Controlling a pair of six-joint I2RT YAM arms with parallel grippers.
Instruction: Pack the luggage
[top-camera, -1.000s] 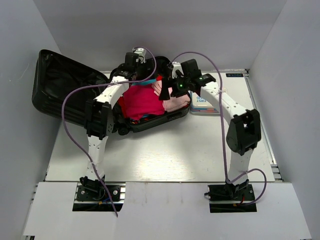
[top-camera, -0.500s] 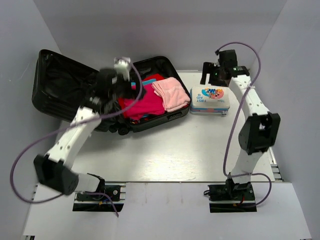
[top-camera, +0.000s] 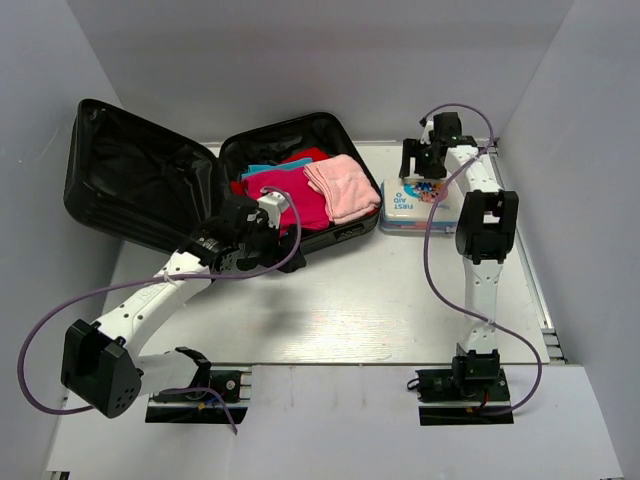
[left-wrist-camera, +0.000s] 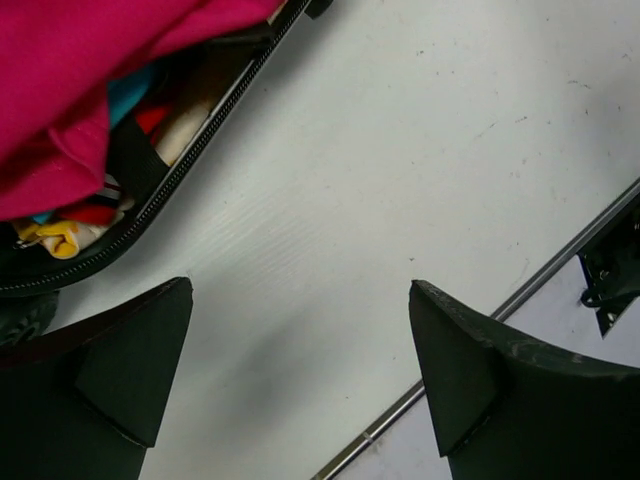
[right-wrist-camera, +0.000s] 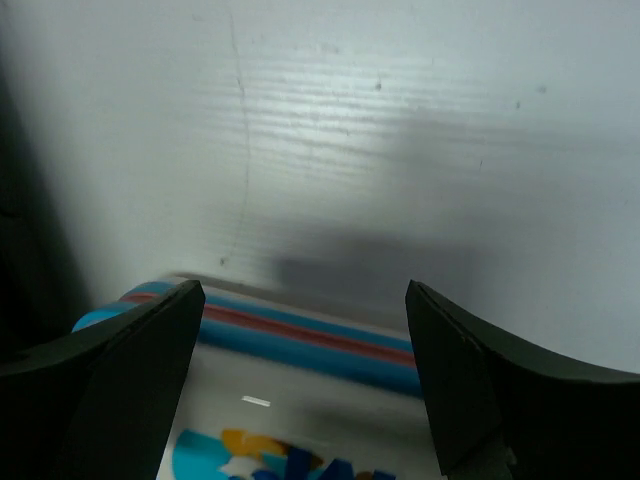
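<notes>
While luggage (top-camera: 130, 170) lies open | left end effector (left-wrist-camera: 300, 288) beside front rim

White table (top-camera: 340, 300), open black luggage (top-camera: 150, 180) far left — first-aid tin (top-camera: 418, 205) just right

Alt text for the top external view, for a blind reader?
An open black luggage lies at the far left of the table, its lower shell holding red and pink clothes. The left gripper hovers open by its near edge; the right gripper hovers open over a first-aid tin.
</notes>
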